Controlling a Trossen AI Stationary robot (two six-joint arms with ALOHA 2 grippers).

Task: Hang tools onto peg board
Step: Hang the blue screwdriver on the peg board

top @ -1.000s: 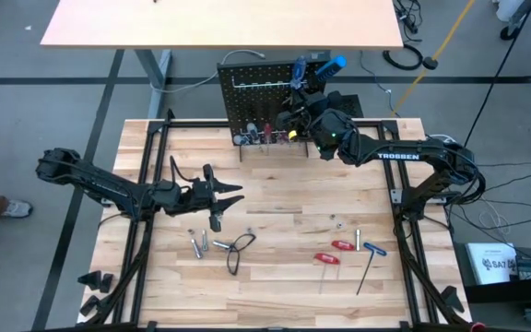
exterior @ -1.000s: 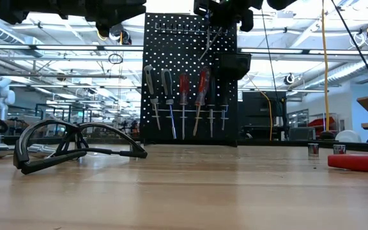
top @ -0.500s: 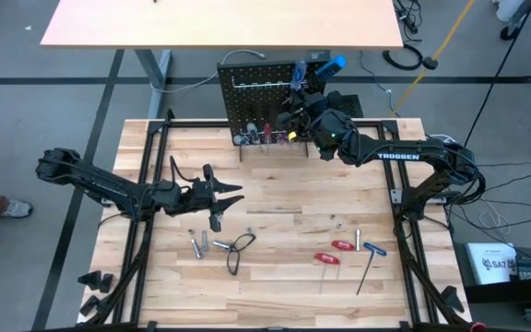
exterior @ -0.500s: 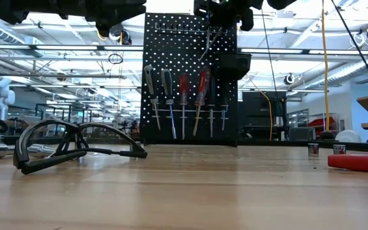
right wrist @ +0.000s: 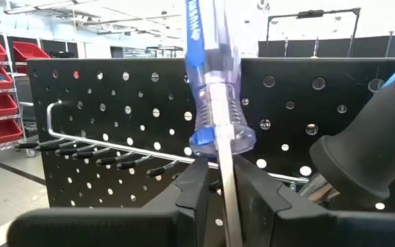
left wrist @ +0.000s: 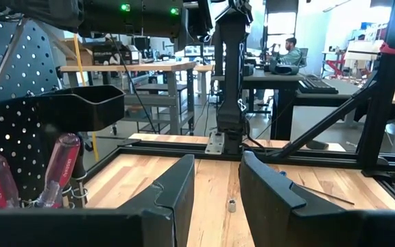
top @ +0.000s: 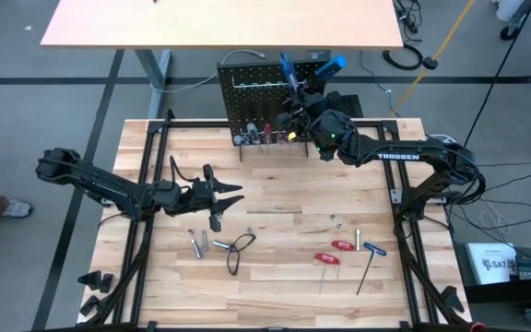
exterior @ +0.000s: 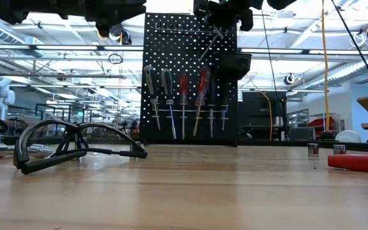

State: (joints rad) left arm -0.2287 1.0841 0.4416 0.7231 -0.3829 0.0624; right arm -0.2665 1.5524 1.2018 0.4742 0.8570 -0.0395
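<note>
Roughly half done, by my reading: four screwdrivers (exterior: 174,102) hang in a row on the peg board (top: 247,97), while red-handled drivers (top: 335,251), a hex key (top: 369,267), silver bits (top: 201,244) and a pair of safety glasses (top: 238,247) lie on the bench (top: 275,198). The right hand (right wrist: 219,185) pinches the shaft of a blue-handled screwdriver (right wrist: 211,82) (handle tilted) at the board's top hooks. The left hand (left wrist: 214,182) hovers mid-bench, fingers apart, empty.
</note>
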